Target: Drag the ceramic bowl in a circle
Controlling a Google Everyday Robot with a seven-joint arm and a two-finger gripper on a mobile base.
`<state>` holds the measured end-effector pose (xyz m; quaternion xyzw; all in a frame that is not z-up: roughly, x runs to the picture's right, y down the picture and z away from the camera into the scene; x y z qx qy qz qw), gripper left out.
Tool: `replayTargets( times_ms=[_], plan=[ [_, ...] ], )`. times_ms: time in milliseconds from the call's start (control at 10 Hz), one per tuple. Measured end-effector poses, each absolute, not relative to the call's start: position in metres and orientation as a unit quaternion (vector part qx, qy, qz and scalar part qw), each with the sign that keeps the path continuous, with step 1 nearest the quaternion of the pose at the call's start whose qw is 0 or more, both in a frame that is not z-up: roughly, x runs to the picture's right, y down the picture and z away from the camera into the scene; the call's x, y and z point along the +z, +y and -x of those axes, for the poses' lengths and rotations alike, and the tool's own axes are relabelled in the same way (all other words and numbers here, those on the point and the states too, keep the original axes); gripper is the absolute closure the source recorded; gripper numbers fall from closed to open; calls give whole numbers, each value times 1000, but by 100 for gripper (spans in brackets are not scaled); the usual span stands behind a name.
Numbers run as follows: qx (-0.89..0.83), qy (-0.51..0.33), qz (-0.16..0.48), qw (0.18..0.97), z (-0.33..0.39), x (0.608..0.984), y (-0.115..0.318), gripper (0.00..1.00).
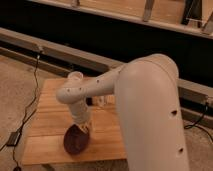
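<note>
Ceramic bowl (pixel 75 142) near table (pixel 50 115) front edge; closed tool (pixel 86 128) at rim; cable (pixel 36 80) beside table

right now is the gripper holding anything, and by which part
The gripper, down at the ceramic bowl, seems to pinch its upper-right rim.

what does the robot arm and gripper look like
The arm is smooth off-white, built of fat rounded tube segments with small dark dots along the shells. No cables show on it. The gripper, also pale, sits at the rim of the ceramic bowl.
</note>
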<state>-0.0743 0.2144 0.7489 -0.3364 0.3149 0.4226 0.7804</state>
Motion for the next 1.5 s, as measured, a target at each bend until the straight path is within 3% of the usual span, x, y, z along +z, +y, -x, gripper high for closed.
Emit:
replayTargets(
  times_ms=[500,1000,1500],
  plan=[
    [466,348,283,762,23,809,175,100],
    [504,311,278,756,82,858,131,100],
    [484,258,325,770,170,843,139,100]
  ],
)
